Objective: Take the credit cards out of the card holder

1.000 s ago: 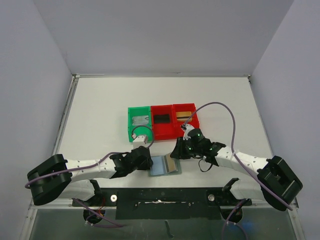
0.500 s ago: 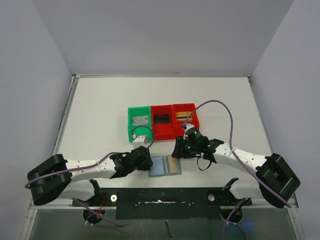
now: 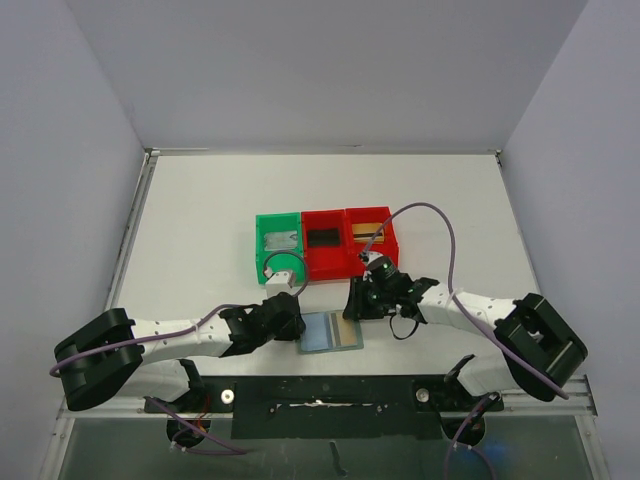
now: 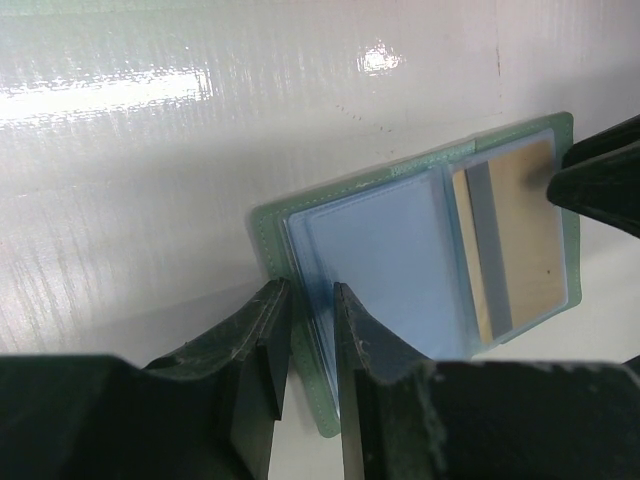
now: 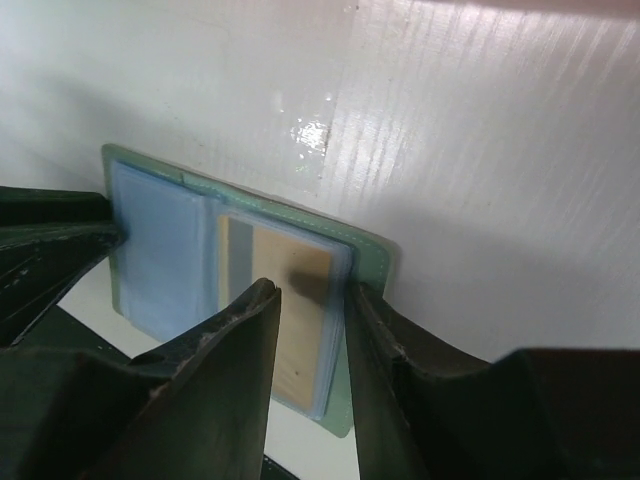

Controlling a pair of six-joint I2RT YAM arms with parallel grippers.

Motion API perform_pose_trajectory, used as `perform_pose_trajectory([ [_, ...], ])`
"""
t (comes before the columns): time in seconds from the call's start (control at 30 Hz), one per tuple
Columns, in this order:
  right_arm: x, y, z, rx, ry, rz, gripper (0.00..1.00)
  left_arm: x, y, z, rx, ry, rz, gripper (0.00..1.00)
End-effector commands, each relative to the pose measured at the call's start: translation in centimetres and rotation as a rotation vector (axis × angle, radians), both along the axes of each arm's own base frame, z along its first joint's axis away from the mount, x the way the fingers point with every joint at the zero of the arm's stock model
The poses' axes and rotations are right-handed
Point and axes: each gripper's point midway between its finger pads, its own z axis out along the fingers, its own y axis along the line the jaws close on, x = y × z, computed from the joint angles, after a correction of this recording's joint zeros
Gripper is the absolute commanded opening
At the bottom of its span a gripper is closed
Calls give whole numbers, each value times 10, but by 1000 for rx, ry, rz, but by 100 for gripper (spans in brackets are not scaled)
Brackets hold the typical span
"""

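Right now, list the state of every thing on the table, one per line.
card holder: open flat, left edge not clamped.
pocketed card: gold, inside the holder's right sleeve.
left gripper: part open around the card holder's edge.
right gripper: straddling the pocketed card's end, grip unclear.
green bin: holds silver card.
middle bin: holds black card.
right bin: holds loose gold card.

Bright, even overhead light fills the top view, and shadows are soft. Both wrist views show glare streaks on the glossy white tabletop (image 4: 120,90). The left tool (image 4: 305,295) and right tool (image 5: 312,290) loom dark and blurred up close.
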Motion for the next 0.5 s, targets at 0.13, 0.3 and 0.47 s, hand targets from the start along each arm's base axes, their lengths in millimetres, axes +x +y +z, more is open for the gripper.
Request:
perform_pose_trajectory([
  [0.13, 4, 15, 6, 47, -23, 37, 24, -7, -8, 4, -29, 27, -28, 21],
  [0.3, 8, 13, 21, 63, -67, 16, 12, -7, -8, 4, -25, 27, -32, 18],
  [0.47, 7, -2, 20, -12, -67, -13, 13, -5, -8, 6, -12, 20, -28, 16],
])
